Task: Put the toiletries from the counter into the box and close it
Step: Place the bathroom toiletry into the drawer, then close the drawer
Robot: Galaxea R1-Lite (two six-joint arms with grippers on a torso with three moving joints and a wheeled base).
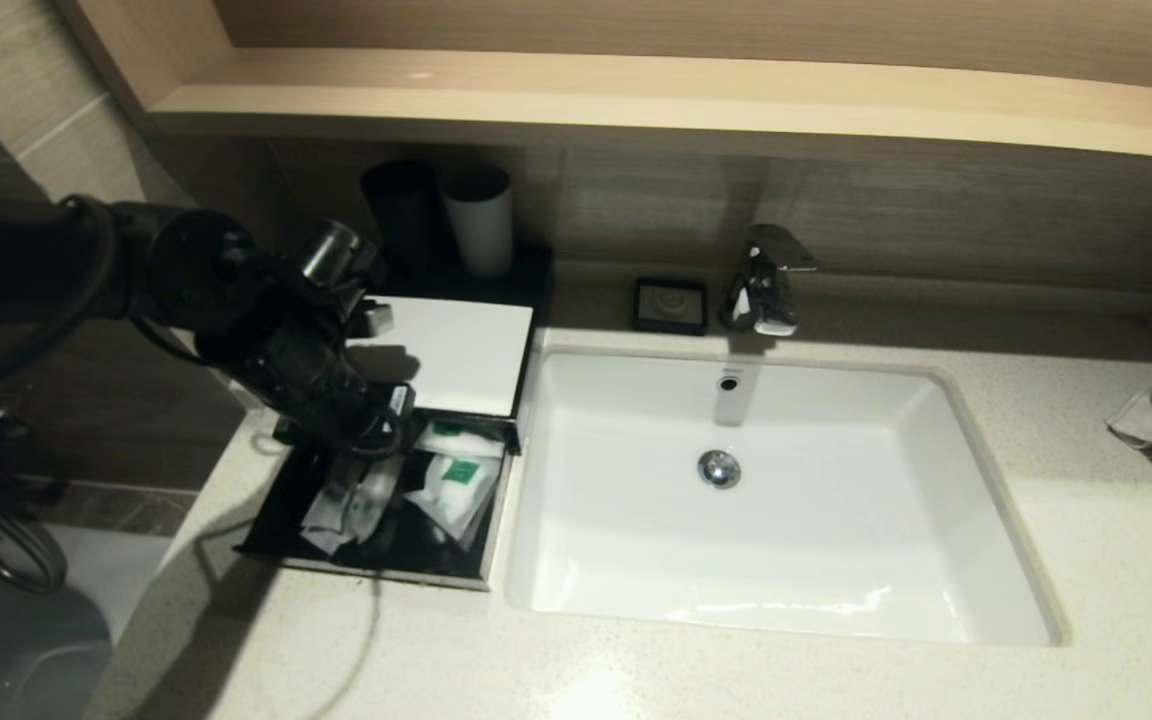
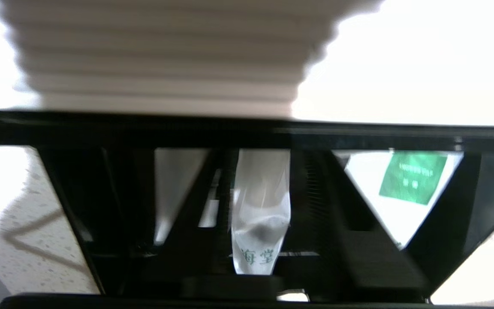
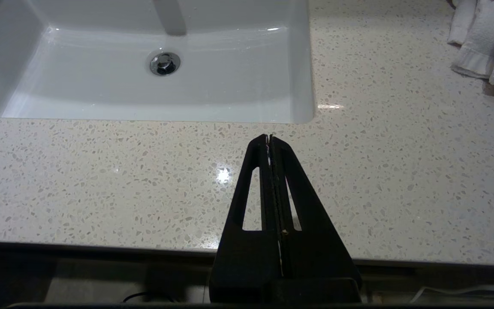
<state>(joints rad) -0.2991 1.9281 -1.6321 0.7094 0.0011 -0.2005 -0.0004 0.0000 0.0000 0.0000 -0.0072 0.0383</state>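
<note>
Left gripper (image 1: 361, 470) down inside open black rectangular box (image 1: 271, 525) left of white sink (image 1: 936, 420), fingers open around clear plastic sachet (image 2: 260, 214); white green-labelled packets (image 1: 456, 485) lie beside it. Right gripper (image 3: 269, 139) parked over speckled counter (image 3: 101, 184), fingers pressed together, empty.

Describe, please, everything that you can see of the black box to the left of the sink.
The black box is a shallow, glossy, rectangular tray-like case on the speckled counter, against the sink rim. It is open: its front drawer is pulled out from under the white top. Inside lie white sachets with green labels. The left gripper reaches into it, open around a translucent sachet.
</note>
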